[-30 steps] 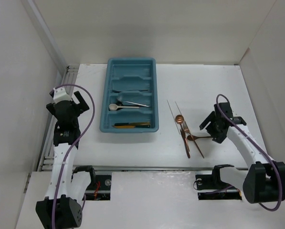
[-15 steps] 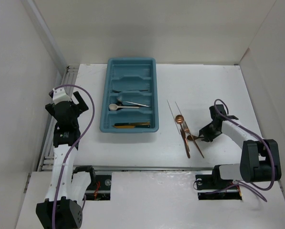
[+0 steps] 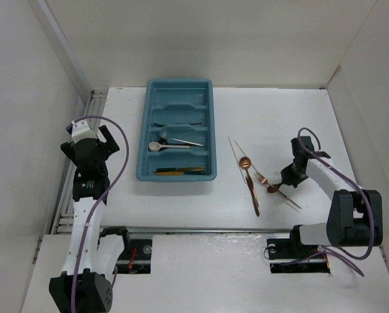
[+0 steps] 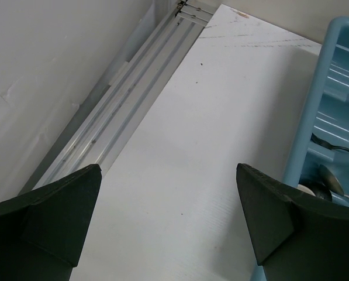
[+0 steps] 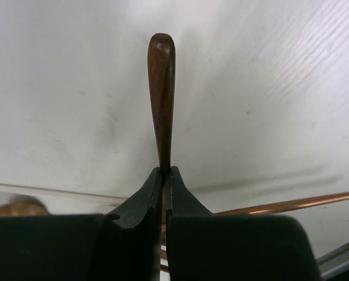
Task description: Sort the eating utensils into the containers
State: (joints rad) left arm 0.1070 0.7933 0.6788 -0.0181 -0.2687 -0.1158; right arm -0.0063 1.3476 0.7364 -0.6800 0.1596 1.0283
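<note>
Right gripper (image 5: 165,173): shut tight on the slim handle of a copper utensil (image 5: 161,88). The rounded end of the handle stands out past the fingertips.
Right gripper, seen from above (image 3: 285,180): low over the table (image 3: 279,117), right of the loose utensils and well apart from the tray (image 3: 176,88).
Copper utensil (image 3: 270,186): its free end points left, toward the other loose pieces. Whether it is lifted or lies on the table, I cannot tell.
Loose pieces: a copper spoon (image 3: 245,162) lies just left of the held one, with its bowl on the far side. A thin chopstick (image 3: 296,203) runs slantwise close by the gripper.
Left gripper (image 4: 168,181): fingers spread wide, nothing between them, over the bare table (image 4: 180,146) left of the tray wall (image 4: 306,152).
Left gripper, seen from above (image 3: 90,149): near the left edge of the table.
Tray content: a silver spoon (image 3: 158,147) with a cream-white spoon and a dark piece lies in the second slot from the near end. A dark and gold piece (image 3: 180,171) lies in the nearest slot.
</note>
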